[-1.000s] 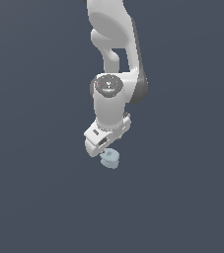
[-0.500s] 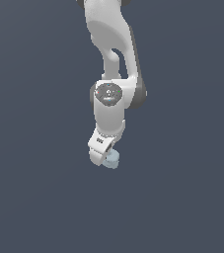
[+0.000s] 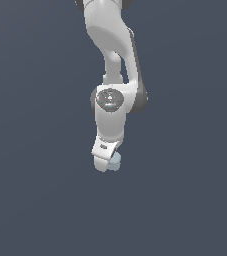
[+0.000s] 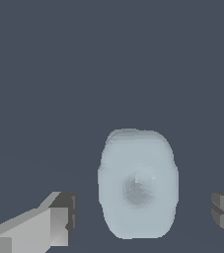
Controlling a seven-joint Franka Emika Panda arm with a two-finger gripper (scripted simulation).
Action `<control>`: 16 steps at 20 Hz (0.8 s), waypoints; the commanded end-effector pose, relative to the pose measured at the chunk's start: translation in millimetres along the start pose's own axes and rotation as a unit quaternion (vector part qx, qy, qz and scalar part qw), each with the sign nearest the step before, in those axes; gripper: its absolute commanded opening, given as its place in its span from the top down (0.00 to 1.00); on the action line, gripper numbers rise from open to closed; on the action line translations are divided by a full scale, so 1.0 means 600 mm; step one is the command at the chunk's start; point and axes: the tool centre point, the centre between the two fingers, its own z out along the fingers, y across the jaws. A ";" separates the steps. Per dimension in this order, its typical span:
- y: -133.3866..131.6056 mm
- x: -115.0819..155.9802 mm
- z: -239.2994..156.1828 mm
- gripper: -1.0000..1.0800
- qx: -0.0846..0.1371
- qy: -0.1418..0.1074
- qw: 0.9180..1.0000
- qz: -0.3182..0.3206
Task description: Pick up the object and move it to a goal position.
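My gripper is lowered over the object, and the wrist view shows the arrangement most clearly. In that view the object is a pale blue-grey rounded piece with a darker grey spot near its centre, and it sits between my two fingers. One finger appears as a light grey bar with a dark pad at its tip; the other is visible only as a dark pad at the edge of the picture. A strip of the dark background shows between each pad and the object, so my fingers are spread apart and neither pad is touching it. The object lies somewhat nearer the light grey finger than the other. In the exterior view my arm hangs down from the top of the picture, with the round wrist joint above the gripper body. From that camera the object shows only as a small pale blue patch at the lower end of the gripper, on the exterior view's right side of it, mostly covered by the white housing. The fingertips themselves cannot be made out in the exterior view. The surroundings are a uniform dark blue-grey, and whether the object rests on a surface cannot be determined from either view.
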 end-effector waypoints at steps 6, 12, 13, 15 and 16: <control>0.002 0.000 0.003 0.04 0.000 0.000 1.000 -0.015; 0.001 0.000 0.028 0.04 0.000 0.000 1.000 -0.015; 0.001 0.000 0.038 0.04 0.000 0.000 1.000 -0.016; 0.000 0.000 0.058 0.04 0.000 0.000 1.000 -0.016; 0.000 0.000 0.066 0.04 0.000 0.000 1.000 -0.017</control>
